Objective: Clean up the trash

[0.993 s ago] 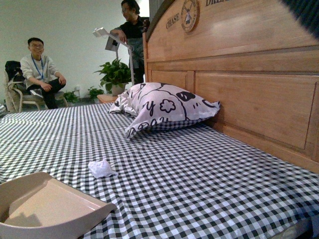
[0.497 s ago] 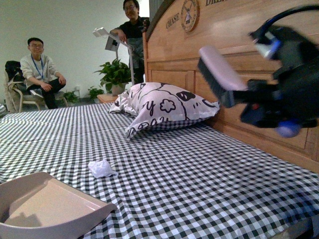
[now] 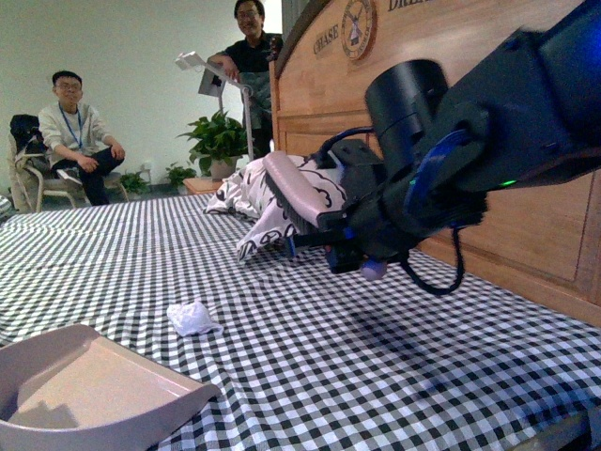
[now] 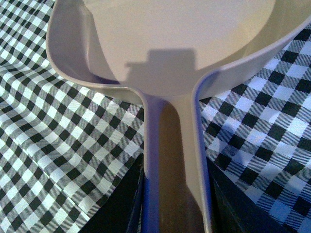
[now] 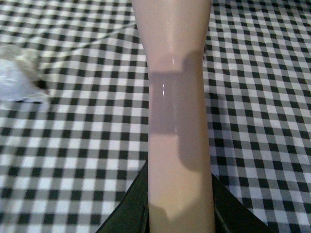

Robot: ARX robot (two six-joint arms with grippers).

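Observation:
The trash, a small crumpled white wad, lies on the checked bed sheet; it also shows at the edge of the right wrist view. My left gripper is shut on the handle of the beige dustpan, which rests on the sheet at the near left, its mouth towards the wad. My right gripper is shut on the brush and holds it in the air, right of and above the wad. The brush handle sits between the jaws.
A large white pillow with black print leans against the wooden headboard behind my right arm. One man sits and one stands beyond the bed, next to a potted plant.
My right arm has swung in from the right with the brush, moving left and lower over the bed, towards the wad. The dustpan and the wad have not moved.

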